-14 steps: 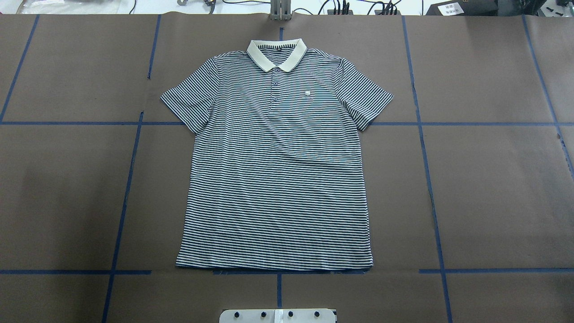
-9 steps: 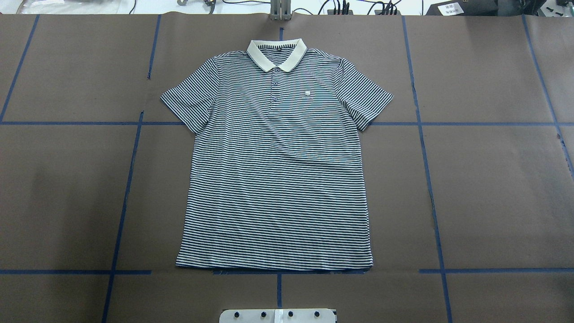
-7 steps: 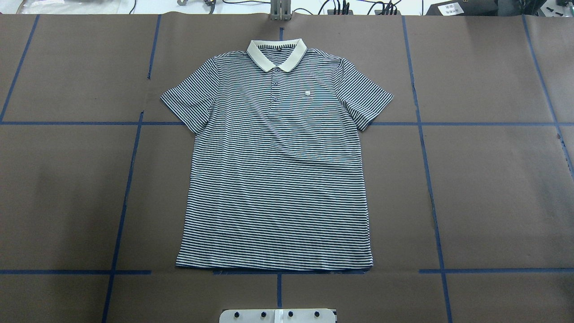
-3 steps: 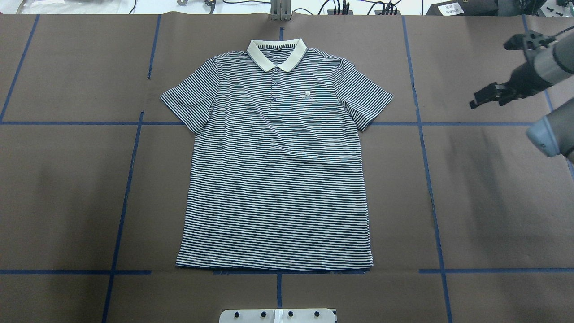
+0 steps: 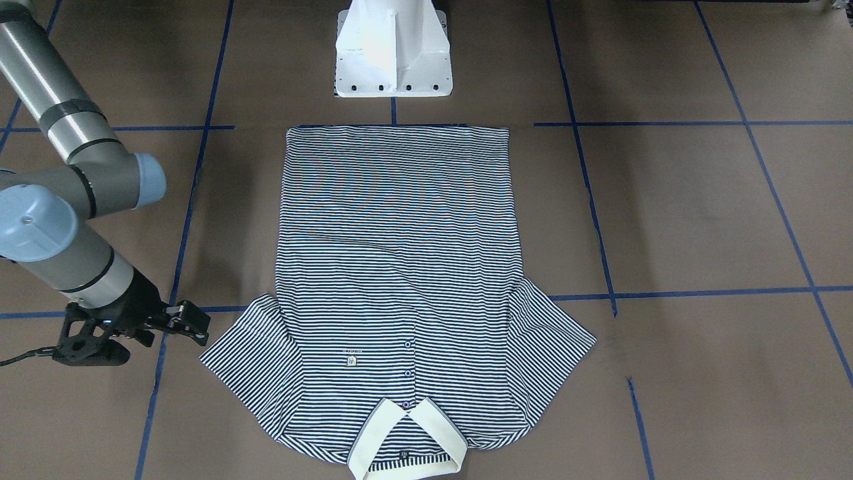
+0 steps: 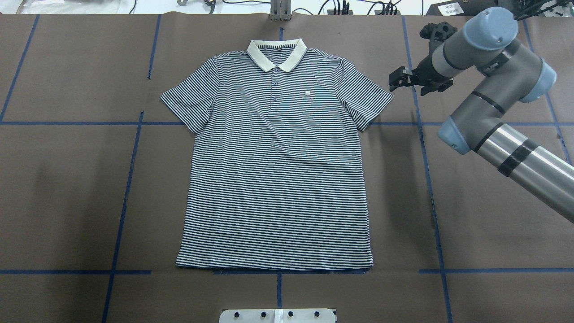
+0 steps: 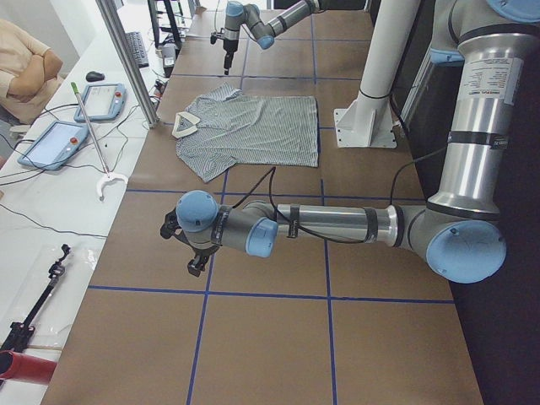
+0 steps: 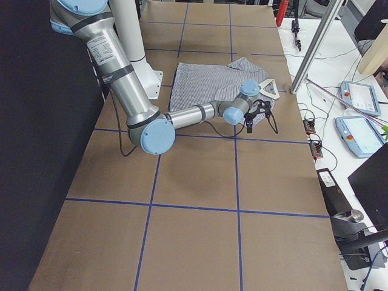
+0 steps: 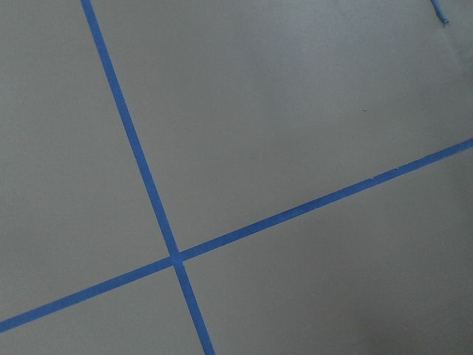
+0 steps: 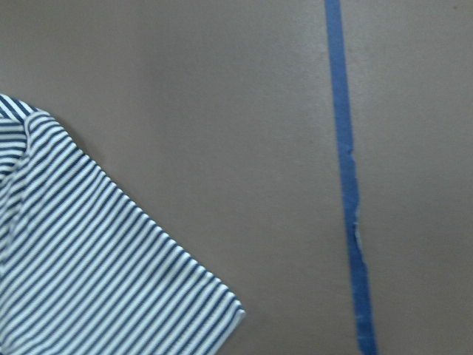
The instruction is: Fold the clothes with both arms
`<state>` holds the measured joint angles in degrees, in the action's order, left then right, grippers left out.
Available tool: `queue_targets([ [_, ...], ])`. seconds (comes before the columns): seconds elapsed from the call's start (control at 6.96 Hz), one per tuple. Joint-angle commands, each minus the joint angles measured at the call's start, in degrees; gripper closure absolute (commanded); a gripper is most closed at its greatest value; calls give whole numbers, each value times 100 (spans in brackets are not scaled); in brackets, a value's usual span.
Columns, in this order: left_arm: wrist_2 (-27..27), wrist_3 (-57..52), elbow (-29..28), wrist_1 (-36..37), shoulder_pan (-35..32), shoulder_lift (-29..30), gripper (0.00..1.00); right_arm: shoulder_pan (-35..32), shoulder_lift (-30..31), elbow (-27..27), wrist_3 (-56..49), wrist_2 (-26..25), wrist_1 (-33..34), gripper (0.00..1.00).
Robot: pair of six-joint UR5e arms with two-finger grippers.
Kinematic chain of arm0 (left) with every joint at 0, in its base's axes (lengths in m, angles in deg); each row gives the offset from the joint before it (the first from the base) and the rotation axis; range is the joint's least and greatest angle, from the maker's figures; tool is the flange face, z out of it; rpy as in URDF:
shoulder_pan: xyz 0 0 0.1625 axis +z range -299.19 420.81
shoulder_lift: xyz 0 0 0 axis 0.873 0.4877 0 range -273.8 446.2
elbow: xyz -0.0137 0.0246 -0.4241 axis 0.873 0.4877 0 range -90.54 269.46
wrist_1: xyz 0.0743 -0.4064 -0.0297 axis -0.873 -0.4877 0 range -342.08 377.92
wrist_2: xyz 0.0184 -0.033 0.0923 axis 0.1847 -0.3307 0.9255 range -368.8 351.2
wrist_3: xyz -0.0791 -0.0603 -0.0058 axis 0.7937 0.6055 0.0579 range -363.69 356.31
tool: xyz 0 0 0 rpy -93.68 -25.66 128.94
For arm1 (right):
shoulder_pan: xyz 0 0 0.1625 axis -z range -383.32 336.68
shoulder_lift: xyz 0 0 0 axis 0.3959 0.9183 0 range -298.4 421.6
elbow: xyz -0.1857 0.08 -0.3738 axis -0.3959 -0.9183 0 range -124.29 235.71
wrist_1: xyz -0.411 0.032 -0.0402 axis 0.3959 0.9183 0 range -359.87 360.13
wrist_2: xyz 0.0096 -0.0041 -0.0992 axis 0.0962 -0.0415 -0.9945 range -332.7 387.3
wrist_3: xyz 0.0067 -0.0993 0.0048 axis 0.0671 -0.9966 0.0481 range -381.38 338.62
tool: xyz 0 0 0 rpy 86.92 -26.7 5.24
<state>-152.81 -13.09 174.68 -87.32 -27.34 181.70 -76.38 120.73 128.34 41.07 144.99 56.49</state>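
The striped polo shirt point(image 6: 278, 179) lies flat and face up on the brown table, cream collar point(image 6: 276, 53) at the far side, both sleeves spread. My right gripper point(image 6: 398, 80) hovers just outside the shirt's right sleeve point(image 6: 367, 101), open and holding nothing; the front view shows it beside that sleeve point(image 5: 192, 325). The right wrist view looks down on the sleeve's corner point(image 10: 96, 259) and bare table. My left gripper point(image 7: 196, 260) shows only in the exterior left view, far from the shirt point(image 7: 253, 126) over bare table; I cannot tell whether it is open or shut.
Blue tape lines point(image 6: 426, 179) divide the brown paper table cover into squares. The white pedestal base point(image 5: 392, 53) stands just on the near side of the shirt's hem. A side bench with tablets point(image 7: 51, 143) and a metal post point(image 7: 126, 59) runs along the far table edge.
The right arm has come in from the right edge and swung left, close to the shirt's right sleeve. The shirt has not moved.
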Motion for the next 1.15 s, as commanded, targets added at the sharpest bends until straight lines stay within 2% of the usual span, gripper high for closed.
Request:
queue_targets([
  [0.0, -4, 0, -14, -294, -9, -22, 0, 164, -270, -230, 593, -386, 6, 17],
  [0.14, -4, 0, 12, -295, -9, -92, 0, 182, -401, -467, 601, -570, 6, 19],
  [0.72, -13, -17, 56, -304, -9, -189, 0, 261, -368, -583, 567, -589, 15, 24],
  [0.86, -13, -17, 65, -304, -9, -189, 0, 261, -376, -627, 566, -589, 15, 27],
  [1.01, -13, -17, 73, -304, -9, -189, 0, 261, -368, -628, 566, -589, 15, 35],
])
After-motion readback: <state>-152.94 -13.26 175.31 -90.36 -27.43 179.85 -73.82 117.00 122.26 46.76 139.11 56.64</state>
